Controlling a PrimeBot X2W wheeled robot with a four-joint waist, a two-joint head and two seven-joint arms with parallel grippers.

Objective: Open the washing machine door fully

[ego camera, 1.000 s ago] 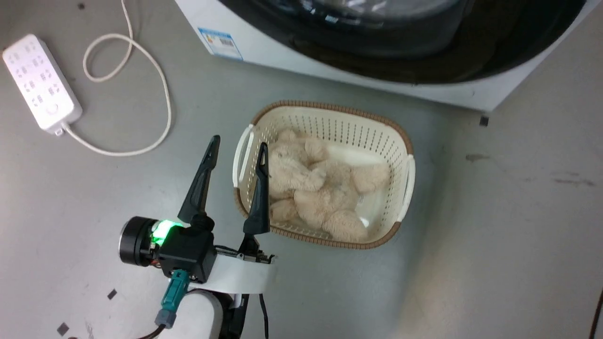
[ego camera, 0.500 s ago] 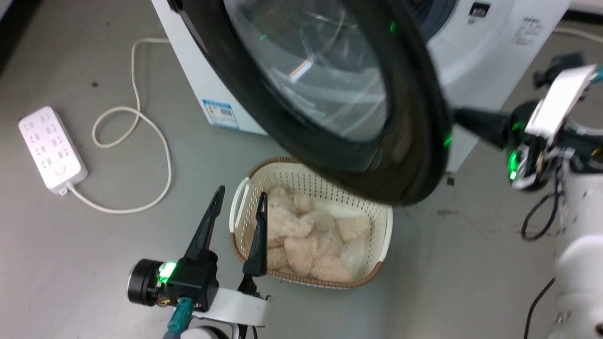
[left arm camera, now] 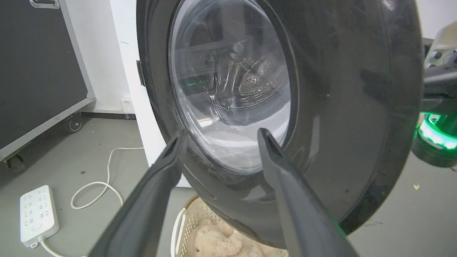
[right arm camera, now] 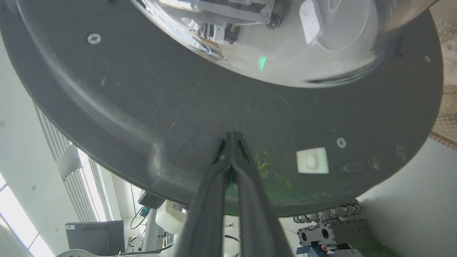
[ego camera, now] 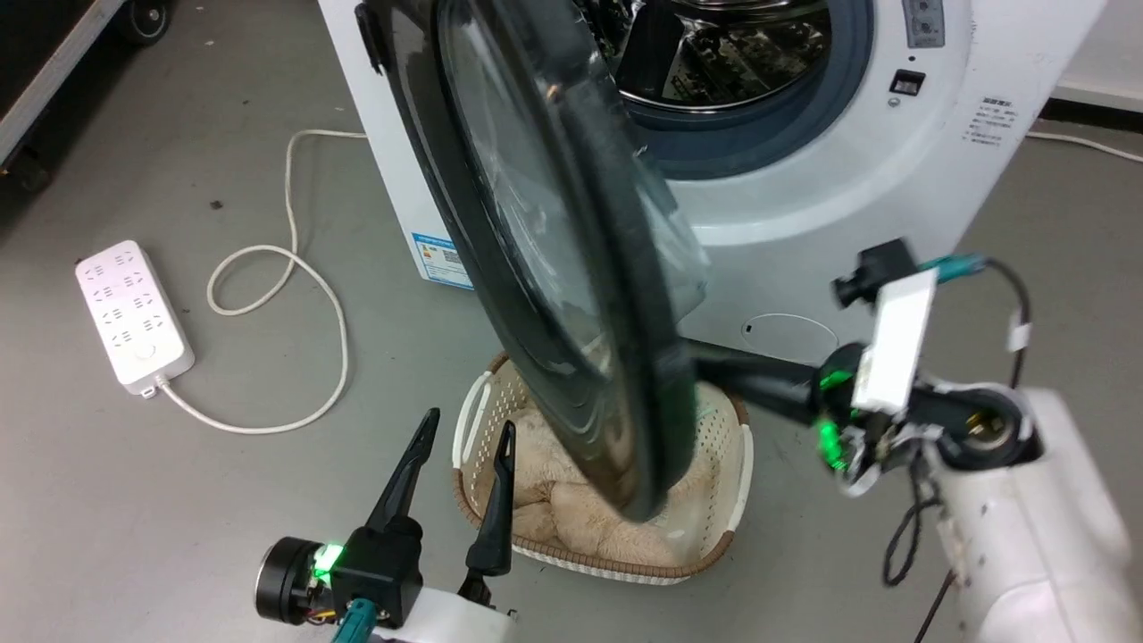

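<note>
Basket [ego camera: 471, 420] on floor [ego camera: 179, 509] in frt of washer [ego camera: 804, 214], under door [ego camera: 629, 268]; pwr strip [ego camera: 134, 313] well left.

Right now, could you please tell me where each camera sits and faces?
Head view: head-mounted, facing down at the washing machine door, basket; left gripper, right gripper show.
Left wrist view: on that wrist, facing the door's outer glass between open fingers.
Right wrist view: on that wrist, facing the door's inner side past shut fingers.
All three share the door.

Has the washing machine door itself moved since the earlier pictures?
Yes. Judged against the machine's white front, the washing machine door has swung further open, to the left, uncovering the steel drum.
</note>
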